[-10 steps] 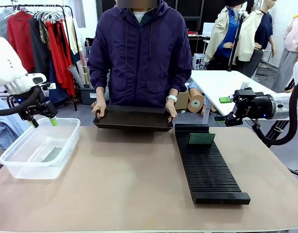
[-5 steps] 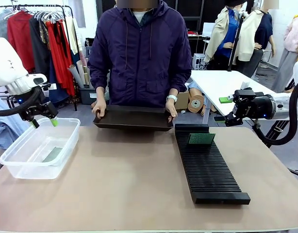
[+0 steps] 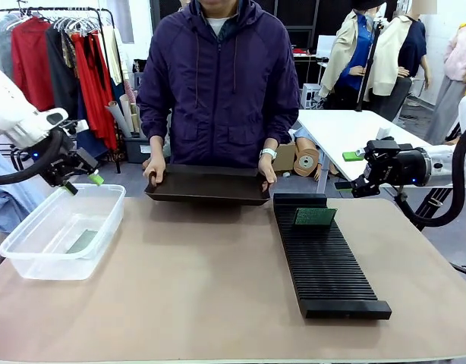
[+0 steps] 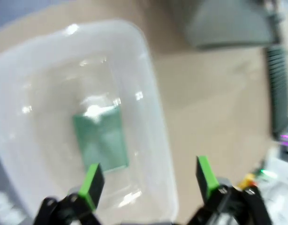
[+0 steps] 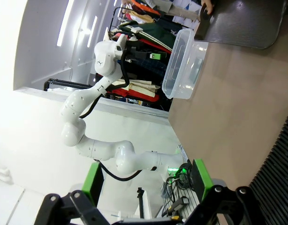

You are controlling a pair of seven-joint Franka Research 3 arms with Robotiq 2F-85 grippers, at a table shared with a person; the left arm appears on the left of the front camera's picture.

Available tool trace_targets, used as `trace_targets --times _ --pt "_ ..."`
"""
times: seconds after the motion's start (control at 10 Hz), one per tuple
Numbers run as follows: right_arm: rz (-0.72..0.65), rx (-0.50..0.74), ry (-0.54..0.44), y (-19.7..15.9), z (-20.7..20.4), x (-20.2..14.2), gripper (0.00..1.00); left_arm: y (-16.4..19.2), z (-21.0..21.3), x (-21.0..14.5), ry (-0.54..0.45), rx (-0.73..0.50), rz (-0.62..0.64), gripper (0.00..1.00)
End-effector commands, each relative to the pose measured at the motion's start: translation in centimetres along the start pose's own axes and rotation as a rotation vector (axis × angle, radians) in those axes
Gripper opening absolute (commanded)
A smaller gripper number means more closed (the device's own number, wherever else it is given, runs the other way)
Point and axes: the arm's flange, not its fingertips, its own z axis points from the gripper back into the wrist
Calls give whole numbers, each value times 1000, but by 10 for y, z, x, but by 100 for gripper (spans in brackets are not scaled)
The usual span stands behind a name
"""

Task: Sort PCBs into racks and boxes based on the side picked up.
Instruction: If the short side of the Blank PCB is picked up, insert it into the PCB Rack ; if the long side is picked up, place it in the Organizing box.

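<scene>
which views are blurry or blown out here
Front view: sharp, evenly lit. Left wrist view: smeared by blur, the box and the PCB in it soft-edged, glare spots on the plastic. Right wrist view: fairly sharp, but the wall at its left side is blown out white.

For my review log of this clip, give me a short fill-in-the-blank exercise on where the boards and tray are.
1. One PCB lies flat inside the clear ____.
2. Another PCB stands in the black ____.
3. The person holds the black tray with ____ hands.
4. The left gripper's jaws are ____.

Missing words: box; rack; both; open
</scene>
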Motion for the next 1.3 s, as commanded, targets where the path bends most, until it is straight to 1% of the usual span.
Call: trace_targets --times 0.0,0.2,0.4,0.5,0.7,0.8,1.0,1.2 --pt "11 -5 1 2 -1 1 100 16 14 -13 -67 -236 -28 100" --pt "11 -5 1 2 -1 1 100 24 13 -21 -124 -438 -54 100" --pt "11 -5 1 2 -1 1 100 29 9 -33 -165 -562 -57 100" --pt "11 -5 1 2 -1 1 100 28 5 -46 -181 -593 -48 100" --pt "11 -5 1 2 -1 1 100 21 6 -61 -225 -654 -79 100" --pt "11 -5 1 2 -1 1 100 18 6 -64 -240 -674 -83 100" --pt "11 -5 1 2 -1 1 100 10 7 -63 -261 -707 -50 100" --pt "11 -5 1 2 -1 1 100 8 9 -62 -258 -735 -25 100"
